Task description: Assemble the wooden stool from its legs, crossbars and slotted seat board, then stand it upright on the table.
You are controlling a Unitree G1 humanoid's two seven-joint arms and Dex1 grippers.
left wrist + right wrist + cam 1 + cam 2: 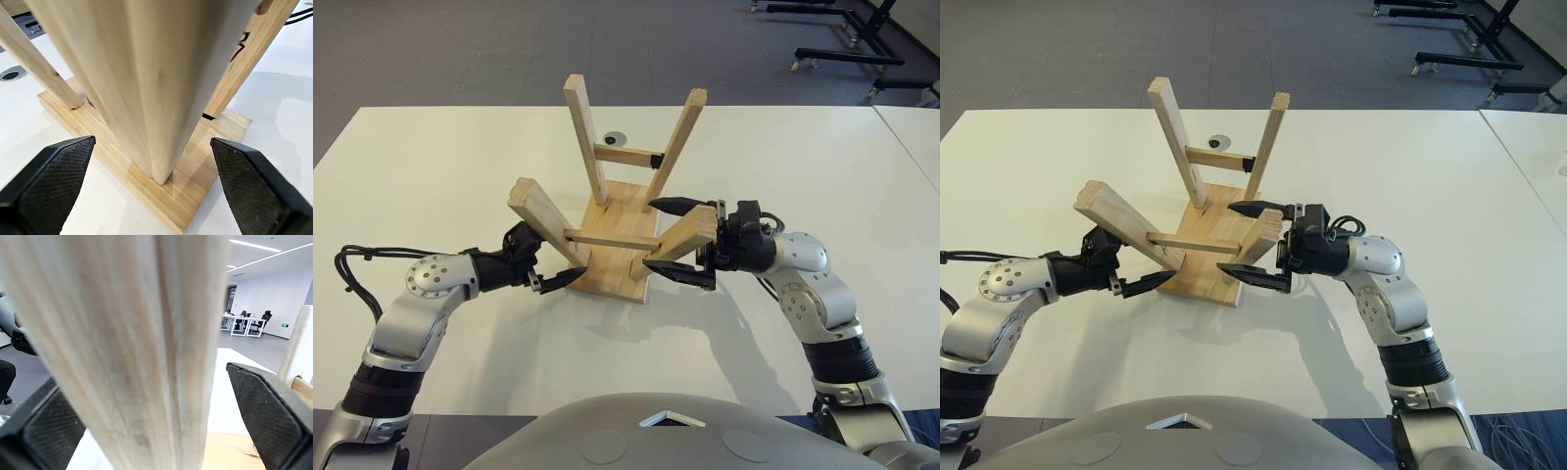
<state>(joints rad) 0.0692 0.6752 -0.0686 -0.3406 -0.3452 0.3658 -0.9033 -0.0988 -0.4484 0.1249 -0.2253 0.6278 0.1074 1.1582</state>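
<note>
Mid-worktop (431, 176), stool (619, 257) sits upside down on its seat board, legs up. Left hand (152, 142) gapes wide astride near-left leg (540, 213); right hand (654, 235) wide around near-right leg (693, 231).

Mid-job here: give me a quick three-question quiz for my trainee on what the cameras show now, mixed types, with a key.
1. True or false: the stool has its legs pointing up.
2. Which part rests on the table? A) the seat board B) two legs C) a crossbar
3. Fill in: the right gripper is ___, one finger on either side of a leg.
Key: 1 true; 2 A; 3 open.
</note>
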